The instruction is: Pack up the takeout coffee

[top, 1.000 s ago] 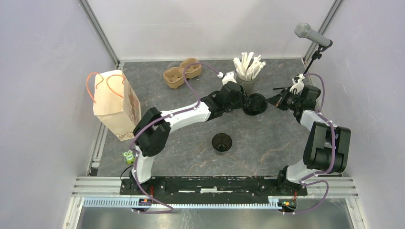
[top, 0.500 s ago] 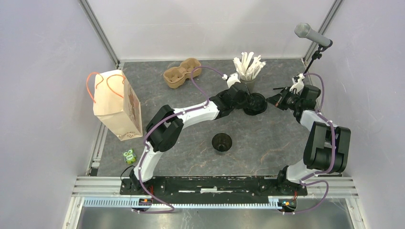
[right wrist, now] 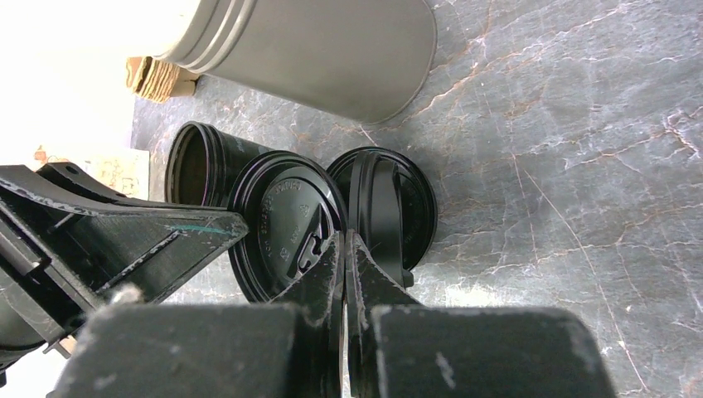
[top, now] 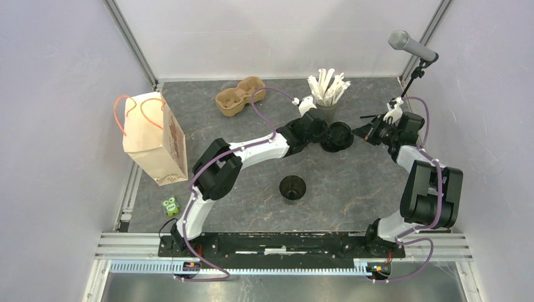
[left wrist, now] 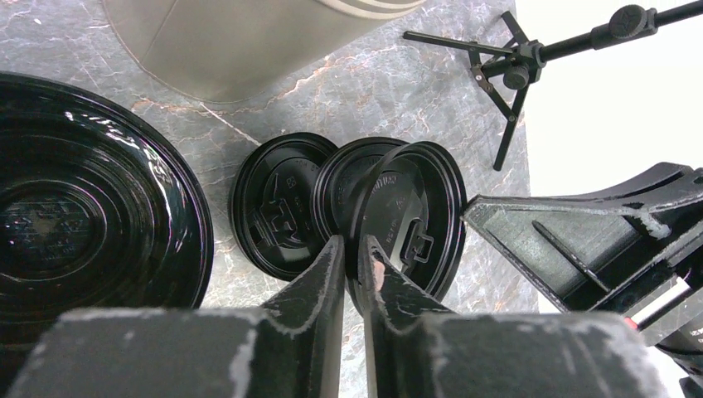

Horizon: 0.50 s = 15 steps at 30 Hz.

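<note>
A small black paper cup (top: 293,187) stands open, without a lid, mid-table. Several black plastic lids lie by the grey cup of white sticks (top: 327,100). My left gripper (left wrist: 352,242) is shut on the rim of one black lid (left wrist: 410,207), which is tilted up on edge; another lid (left wrist: 273,207) lies flat beside it. In the top view the left gripper (top: 327,133) faces my right gripper (top: 365,133) across the lids. The right gripper (right wrist: 342,236) is shut, its tips between two lids (right wrist: 286,220). I cannot tell whether it pinches a rim.
A paper bag (top: 151,135) with orange handles stands at the left. The brown pulp carrier (top: 239,95) lies at the back. A microphone stand (top: 412,47) is at the back right, and a green toy (top: 170,206) at the front left. A glossy black round object (left wrist: 83,207) sits left of the lids.
The left arm's elbow has swung right and forward, while its gripper has stayed at the lids. The right arm has barely moved.
</note>
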Available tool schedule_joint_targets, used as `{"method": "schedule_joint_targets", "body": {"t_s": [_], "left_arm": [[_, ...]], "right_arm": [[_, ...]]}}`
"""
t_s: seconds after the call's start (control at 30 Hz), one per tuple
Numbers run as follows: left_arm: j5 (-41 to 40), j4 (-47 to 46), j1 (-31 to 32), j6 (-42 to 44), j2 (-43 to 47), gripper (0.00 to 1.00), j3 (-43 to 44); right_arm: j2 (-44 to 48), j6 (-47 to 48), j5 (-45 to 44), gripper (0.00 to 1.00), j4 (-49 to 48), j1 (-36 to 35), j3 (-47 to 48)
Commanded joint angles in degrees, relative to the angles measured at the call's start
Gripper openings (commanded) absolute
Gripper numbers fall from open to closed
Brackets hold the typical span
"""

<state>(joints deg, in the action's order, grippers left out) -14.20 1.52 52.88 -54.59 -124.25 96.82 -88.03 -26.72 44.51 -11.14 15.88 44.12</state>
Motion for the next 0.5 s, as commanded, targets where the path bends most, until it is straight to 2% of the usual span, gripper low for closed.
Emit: {"method": "schedule_joint_targets", "body": {"t_s": [0.0, 0.07, 0.13, 0.4, 0.47], "left_arm": [[-0.7, -2.7, 0.4, -0.2, -1.8, 0.13, 3.0], [-0.4, -2.7, 0.4, 0.3, -1.7, 0.03, 3.2], [-0.6, -2.7, 0.4, 1.1, -1.4, 0.03, 3.3], [-5.1, 0.4, 0.4, 5.1, 2.9, 0.02, 3.1], [-6.5, 1.3, 0.4, 6.2, 4.5, 0.03, 3.3]], "right_arm": [[1.2, 0.7, 0.9, 0.00, -0.6, 0.0, 0.3], [0.9, 1.2, 1.0, 0.00, -0.1, 0.0, 0.4], [0.9, 1.7, 0.6, 0.02, 0.9, 0.0, 0.7], [2.4, 4.6, -2.5, 0.27, 5.3, 0.0, 2.8], [2.9, 5.1, -3.4, 0.29, 6.3, 0.2, 3.2]]}}
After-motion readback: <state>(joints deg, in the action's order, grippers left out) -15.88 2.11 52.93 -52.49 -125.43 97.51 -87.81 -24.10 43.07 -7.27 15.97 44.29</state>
